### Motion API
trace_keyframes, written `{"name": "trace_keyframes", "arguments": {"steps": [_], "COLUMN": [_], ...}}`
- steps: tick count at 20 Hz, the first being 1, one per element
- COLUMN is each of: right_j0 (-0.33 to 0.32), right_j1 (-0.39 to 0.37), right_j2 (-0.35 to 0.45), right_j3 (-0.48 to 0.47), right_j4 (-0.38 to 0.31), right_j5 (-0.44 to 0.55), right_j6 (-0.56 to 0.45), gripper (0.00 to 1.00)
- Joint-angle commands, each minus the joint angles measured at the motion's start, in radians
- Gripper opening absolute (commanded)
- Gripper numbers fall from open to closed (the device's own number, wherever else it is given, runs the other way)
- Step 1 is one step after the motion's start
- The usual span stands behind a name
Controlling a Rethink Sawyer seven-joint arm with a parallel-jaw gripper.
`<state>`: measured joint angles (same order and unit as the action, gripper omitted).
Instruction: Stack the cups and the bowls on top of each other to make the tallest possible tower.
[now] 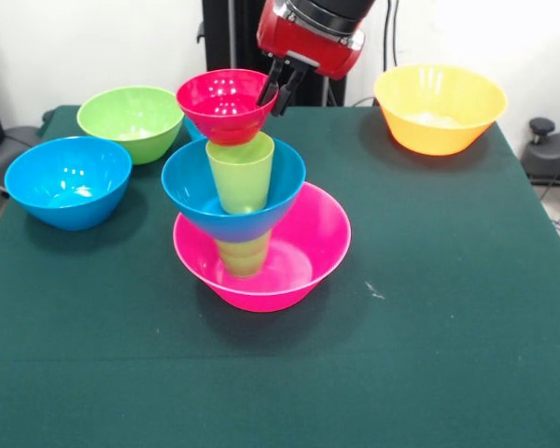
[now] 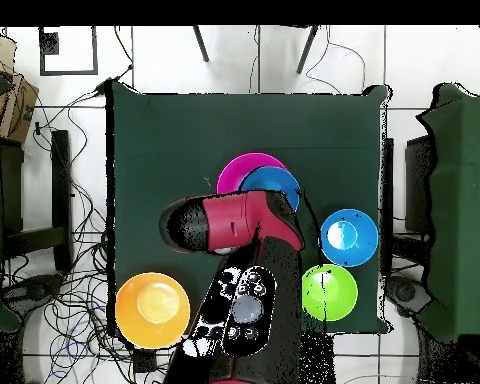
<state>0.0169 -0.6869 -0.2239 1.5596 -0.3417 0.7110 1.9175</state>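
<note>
Because the tower point(image 1: 247, 224) alternates wide bowls with narrow green cups point(image 1: 242, 170) from the pink bowl point(image 1: 303, 271) at mid-bench, you find the gripper point(image 1: 278, 93) at the red bowl point(image 1: 226, 103) over the top, jaws apparently pinching its right rim to set it on the upper green cup.

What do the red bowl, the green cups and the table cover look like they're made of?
Red bowl: likely hard plastic, glossy, with bright highlights inside. Green cups: seemingly thin translucent plastic; light glows through the walls. Table cover: probably dark green cloth, matte, no reflections.
</note>
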Motion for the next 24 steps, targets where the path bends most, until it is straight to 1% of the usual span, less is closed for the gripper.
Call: {"name": "trace_keyframes", "arguments": {"steps": [1, 7, 20, 24], "right_j0": [0.006, 0.012, 0.03, 0.025], "right_j1": [0.027, 0.026, 0.013, 0.016], "right_j2": [0.111, 0.114, 0.097, 0.099], "right_j3": [-0.069, -0.081, -0.051, -0.05], "right_j4": [-0.045, -0.045, -0.043, -0.043], "right_j5": [0.088, 0.104, 0.096, 0.089], "right_j6": [-0.086, -0.093, -0.063, -0.068], "gripper": [0.0, 0.0, 0.0, 0.0]}}
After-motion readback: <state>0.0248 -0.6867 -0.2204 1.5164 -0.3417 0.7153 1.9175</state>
